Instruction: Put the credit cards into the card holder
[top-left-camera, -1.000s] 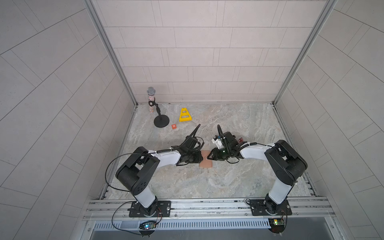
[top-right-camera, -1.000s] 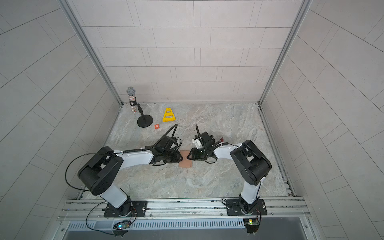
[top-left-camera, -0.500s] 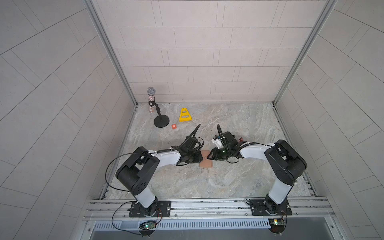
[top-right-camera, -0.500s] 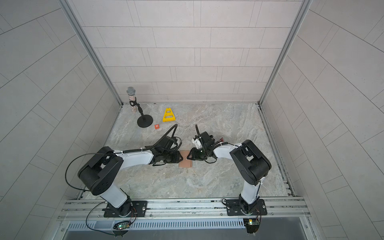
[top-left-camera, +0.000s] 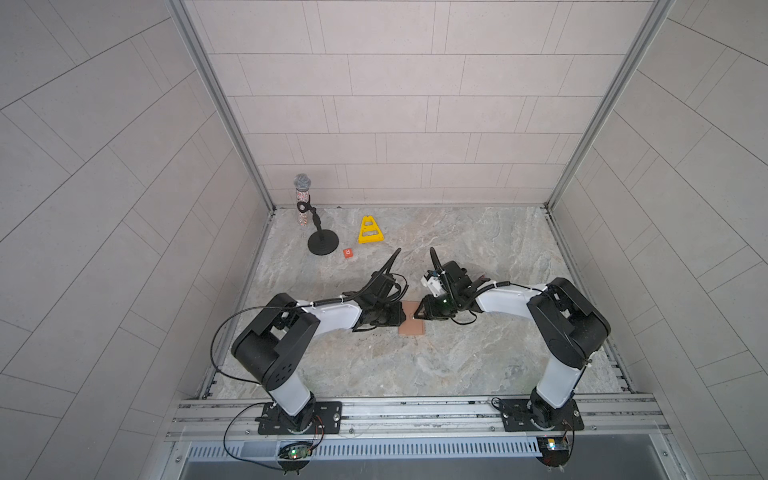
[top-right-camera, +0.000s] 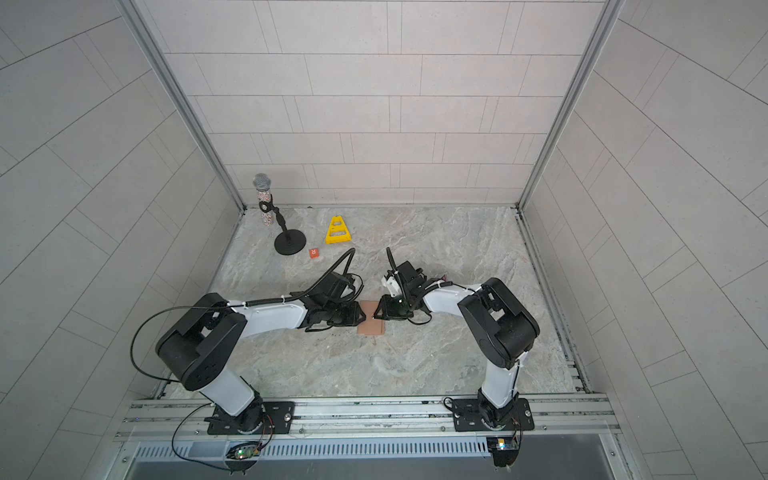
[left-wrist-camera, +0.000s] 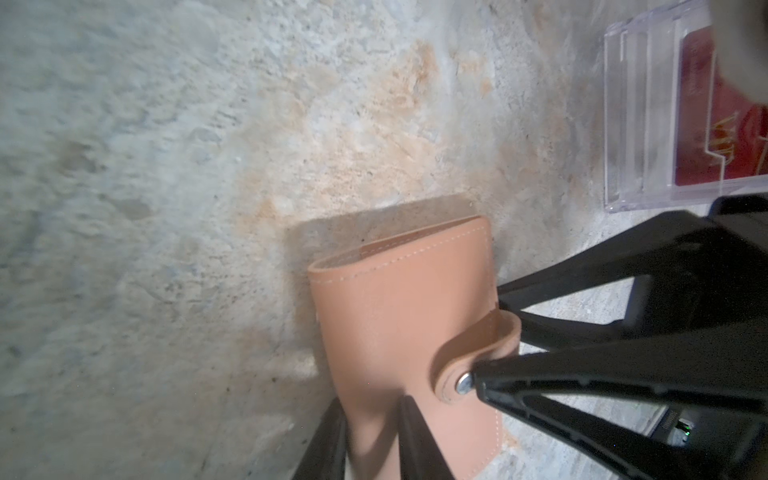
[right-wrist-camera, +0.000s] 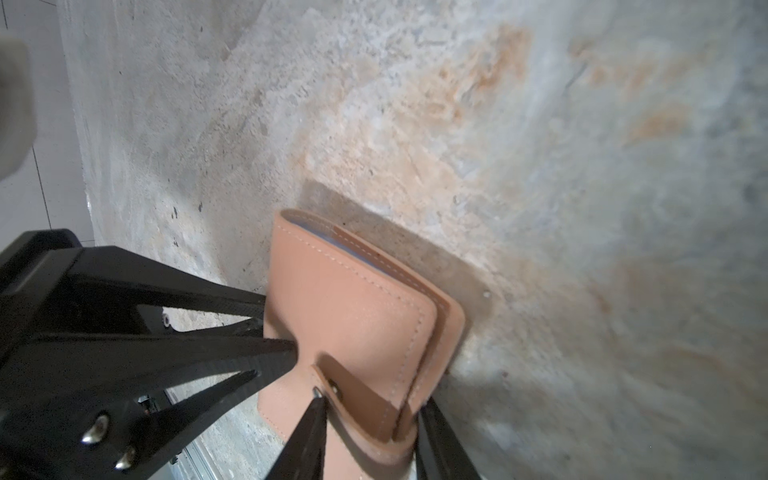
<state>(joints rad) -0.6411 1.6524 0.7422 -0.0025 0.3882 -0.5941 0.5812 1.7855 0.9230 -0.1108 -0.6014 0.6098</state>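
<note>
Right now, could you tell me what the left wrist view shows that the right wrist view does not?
Only the left wrist view: a clear plastic box holding a red card. Only the right wrist view: blue-grey lining showing between the folded covers. Both: the tan card holder closed on the marble table, its snap tab, and the left gripper and right gripper at opposite edges.
</note>
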